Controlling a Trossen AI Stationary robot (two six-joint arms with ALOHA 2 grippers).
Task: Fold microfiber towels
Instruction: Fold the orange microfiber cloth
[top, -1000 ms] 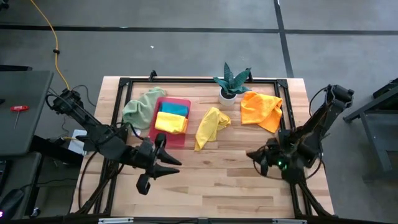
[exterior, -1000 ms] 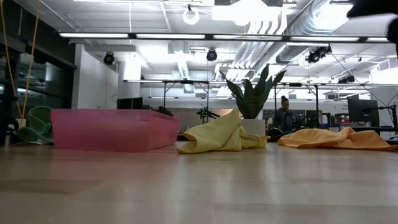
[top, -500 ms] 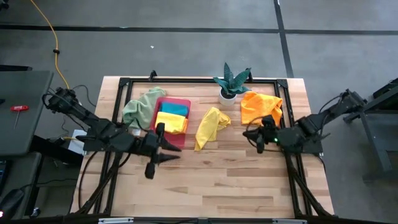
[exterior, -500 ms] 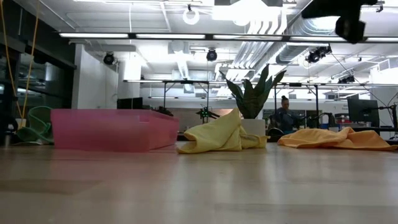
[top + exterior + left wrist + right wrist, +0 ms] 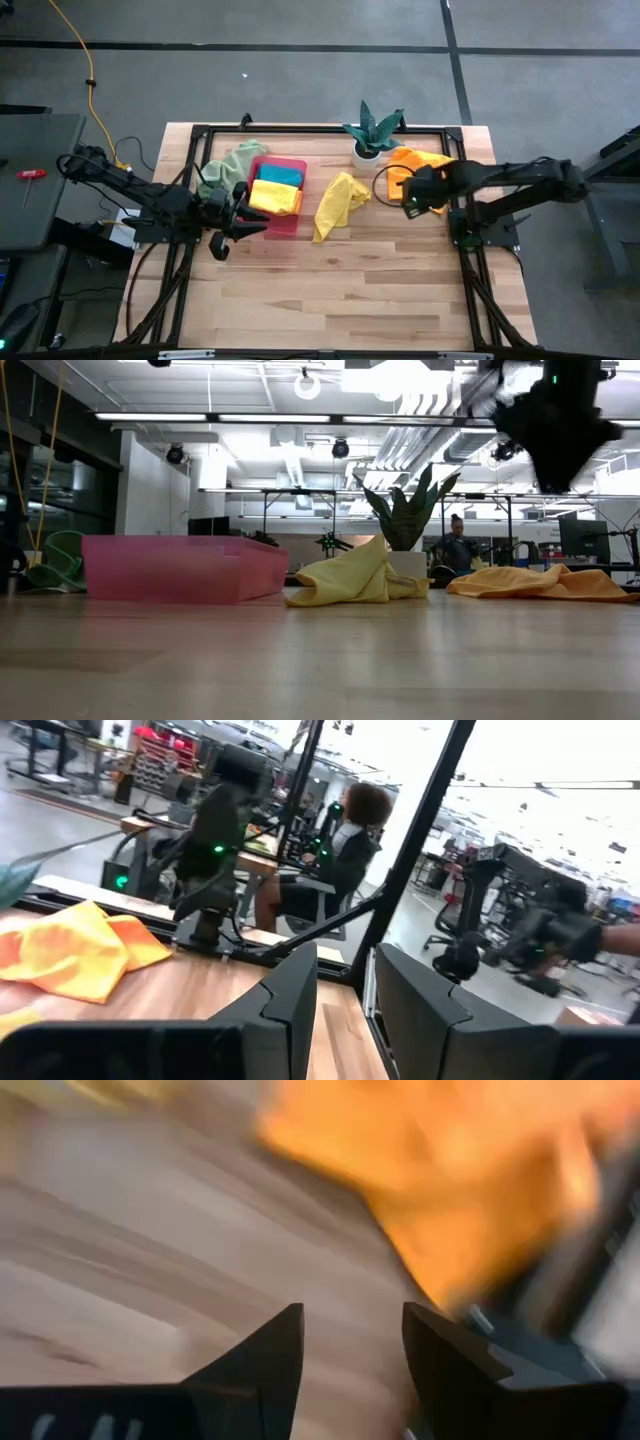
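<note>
Right end effector (image 5: 408,197) is hanging over the near edge of the orange towel (image 5: 425,170) at the right back of the desk (image 5: 350,280). Its fingers (image 5: 262,1360) are spread with nothing between them, just wood and orange cloth beyond. Left end effector (image 5: 240,222) sits just in front of the pink tray (image 5: 283,222), fingers (image 5: 295,1005) a little apart and empty.

Inside the tray there's a folded yellow towel (image 5: 274,196) with the teal towel (image 5: 280,175) behind it. The pale green towel (image 5: 228,168) is crumpled against the tray's left side. The other yellow towel (image 5: 338,203) lies bunched mid-desk, near the potted plant (image 5: 371,130).
</note>
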